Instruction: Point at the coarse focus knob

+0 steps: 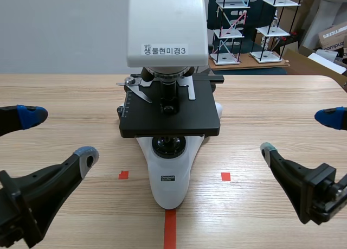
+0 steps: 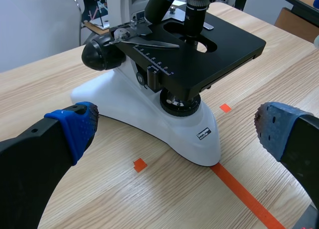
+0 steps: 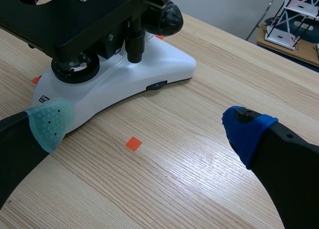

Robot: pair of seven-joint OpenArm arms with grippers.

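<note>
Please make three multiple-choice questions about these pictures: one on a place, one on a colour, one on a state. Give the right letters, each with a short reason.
1. Where does the white microscope with the black stage stand on the light wooden table?
A. at its left edge
B. in the middle, between the two arms
C. at its far right corner

2. What colour is the big round focus knob on the microscope's side?
A. black
B. red
C. yellow

3. How stand the left pincer and the right pincer?
A. both shut
B. left shut on the knob
C. both open, holding nothing

1 B: the scene view shows it centred over the orange-red tape line.
2 A: both wrist views show it black.
3 C: each pincer's fingers stand wide apart.
</note>
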